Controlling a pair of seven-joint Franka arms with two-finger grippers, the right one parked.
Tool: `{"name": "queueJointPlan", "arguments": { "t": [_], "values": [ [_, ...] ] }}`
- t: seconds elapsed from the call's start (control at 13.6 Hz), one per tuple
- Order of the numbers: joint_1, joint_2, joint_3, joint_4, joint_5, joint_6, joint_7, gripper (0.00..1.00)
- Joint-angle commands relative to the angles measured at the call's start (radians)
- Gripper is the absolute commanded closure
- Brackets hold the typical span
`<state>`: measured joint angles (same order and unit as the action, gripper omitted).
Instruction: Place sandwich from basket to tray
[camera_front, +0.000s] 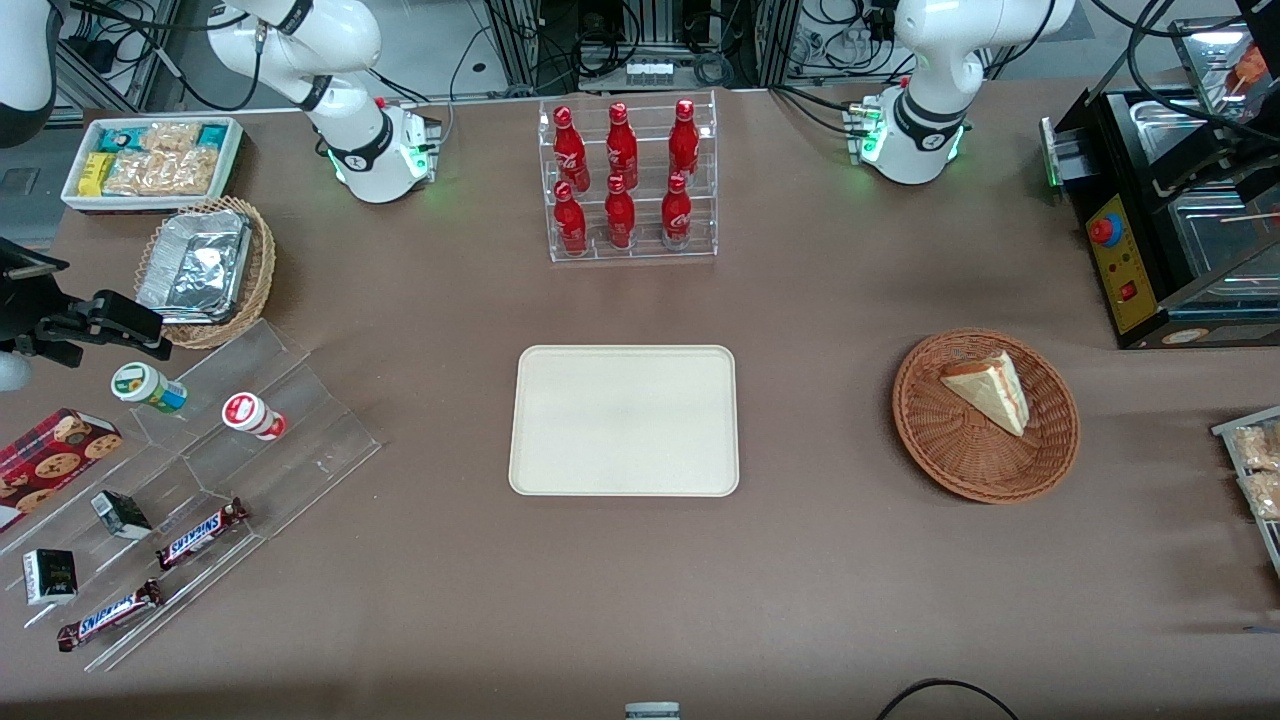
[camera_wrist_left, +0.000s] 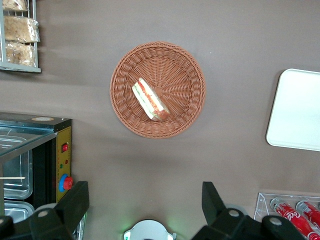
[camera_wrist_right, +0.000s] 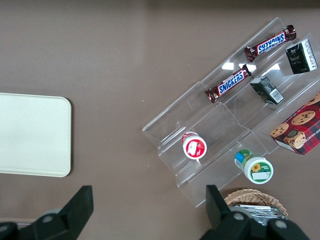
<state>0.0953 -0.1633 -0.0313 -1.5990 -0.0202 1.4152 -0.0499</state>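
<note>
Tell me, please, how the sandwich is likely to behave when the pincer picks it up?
The sandwich looks soft: pale bread over layered filling, so a firm squeeze would probably dent it. Its layers might slide apart. It lies loose in the basket, so it should lift freely. The open pincer hangs high above, empty.

The wide-spread tool (camera_wrist_left: 144, 196) hangs high over the brown tabletop (camera_wrist_left: 240, 30), flanked closely by a black machine (camera_wrist_left: 30, 155) with 2 red controls and a rack of red bottles (camera_wrist_left: 295, 212). Wrapped snack packets (camera_wrist_left: 20, 35) lie farther from it.
</note>
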Motion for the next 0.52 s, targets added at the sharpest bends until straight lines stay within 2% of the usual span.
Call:
{"name": "queueJointPlan", "arguments": {
  "t": [0.0, 0.37, 0.44],
  "values": [
    [0.021, 0.030, -0.013, 0.042, -0.017, -0.028, 0.007, 0.00],
    [0.023, 0.125, -0.006, 0.024, 0.005, -0.016, -0.004, 0.00],
    [0.021, 0.154, -0.006, 0.019, 0.032, -0.007, -0.005, 0.00]
  ]
}}
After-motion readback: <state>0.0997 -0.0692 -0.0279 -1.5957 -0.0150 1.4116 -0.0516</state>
